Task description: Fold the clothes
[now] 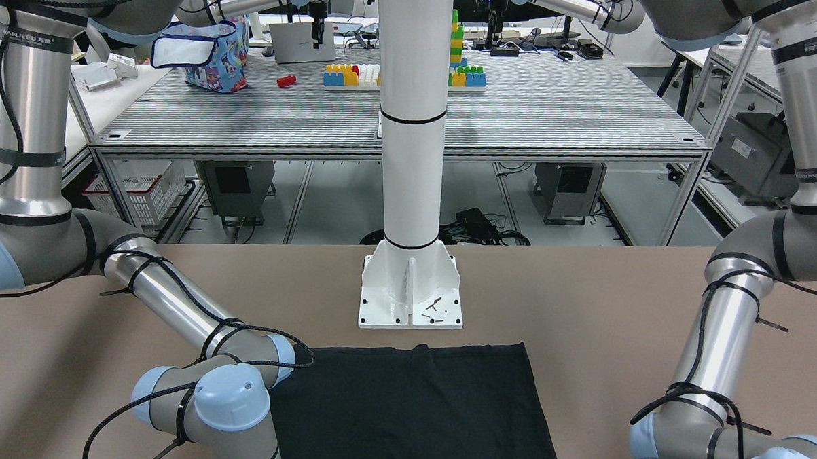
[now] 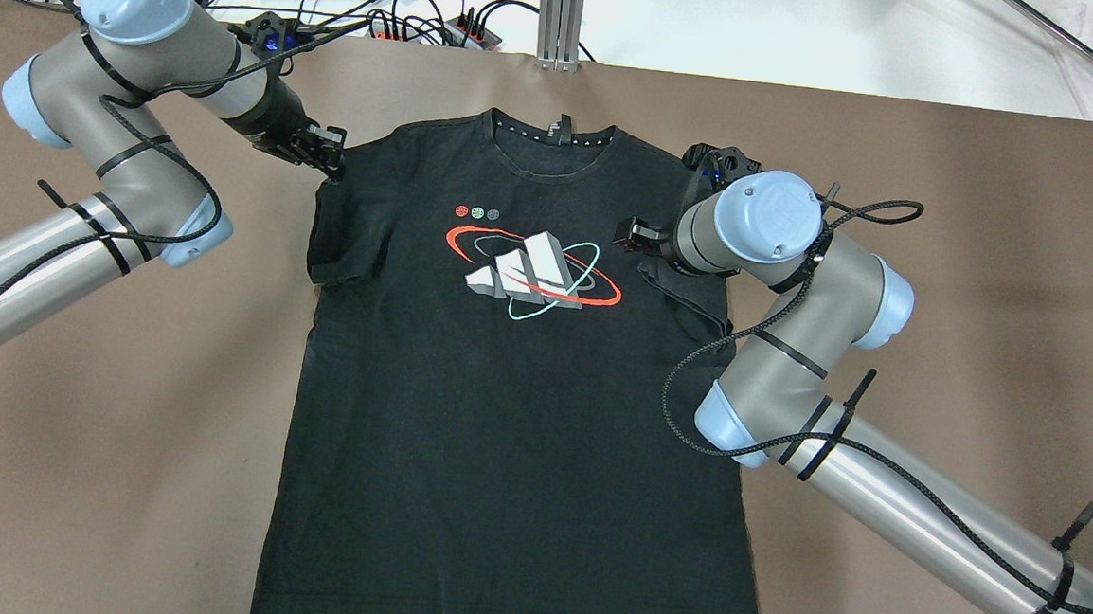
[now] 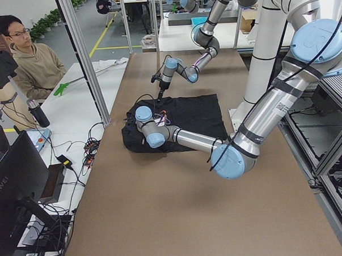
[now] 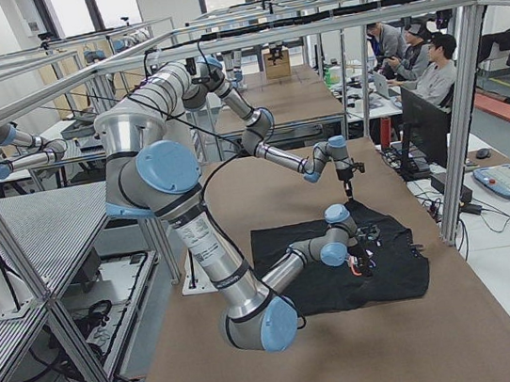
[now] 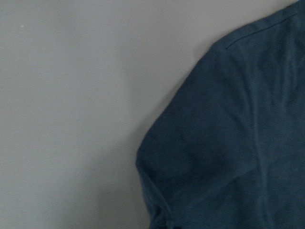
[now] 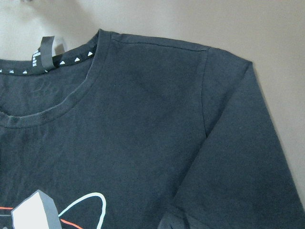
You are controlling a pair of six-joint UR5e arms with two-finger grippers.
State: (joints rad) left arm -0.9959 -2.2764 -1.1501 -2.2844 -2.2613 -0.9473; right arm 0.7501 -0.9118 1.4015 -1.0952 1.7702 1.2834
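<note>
Overhead: a black, soft, logo-printed T-shirt (image 2: 519, 438) lies flat on the brown desk (image 2: 988, 230). The left tool (image 2: 325, 151) is at its left shoulder and the right tool (image 2: 634, 236) near its right sleeve; the left is clenched; whether the right is, I cannot tell. Right wrist: the cloth looks limp and light, so pinch the sleeve hem (image 6: 269, 138).

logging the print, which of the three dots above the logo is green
The middle dot on the black t-shirt; in the overhead view the red dot lies left of it, the grey dot right.

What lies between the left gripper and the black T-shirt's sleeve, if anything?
Nothing visible. The left gripper is at the shoulder of the T-shirt; its wrist view shows only cloth and bare table.
</note>
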